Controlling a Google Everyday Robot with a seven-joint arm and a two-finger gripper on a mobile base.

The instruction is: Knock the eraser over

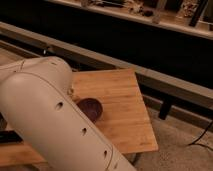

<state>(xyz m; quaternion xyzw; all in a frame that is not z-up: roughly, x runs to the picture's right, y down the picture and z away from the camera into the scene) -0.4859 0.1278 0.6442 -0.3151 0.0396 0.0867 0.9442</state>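
Filling the lower left of the camera view, the robot's white arm (pixel 55 120) runs diagonally from a rounded joint near the upper left down toward the bottom edge, its shell marked by a row of small dark holes. Behind it lies a wooden table (pixel 122 107) with a light bamboo-like grain, its right and near edges exposed above a pale speckled floor (pixel 185 155). On the tabletop, just beside the arm's right flank and partly hidden by it, rests a low, round, dark reddish-brown object (pixel 91 107), possibly a shallow bowl or disc; its left part disappears behind the arm. The gripper is not in view, being either outside the frame or concealed by the arm, so the state of its jaws cannot be told. The eraser is likewise not visible anywhere on the exposed part of the table. Beyond the table, a grey rail (pixel 165 80) crosses the scene diagonally in front of a dark wall, above which a pale ledge (pixel 165 17) carries indistinct items. A dark cable (pixel 202 135) trails across the floor at lower right.
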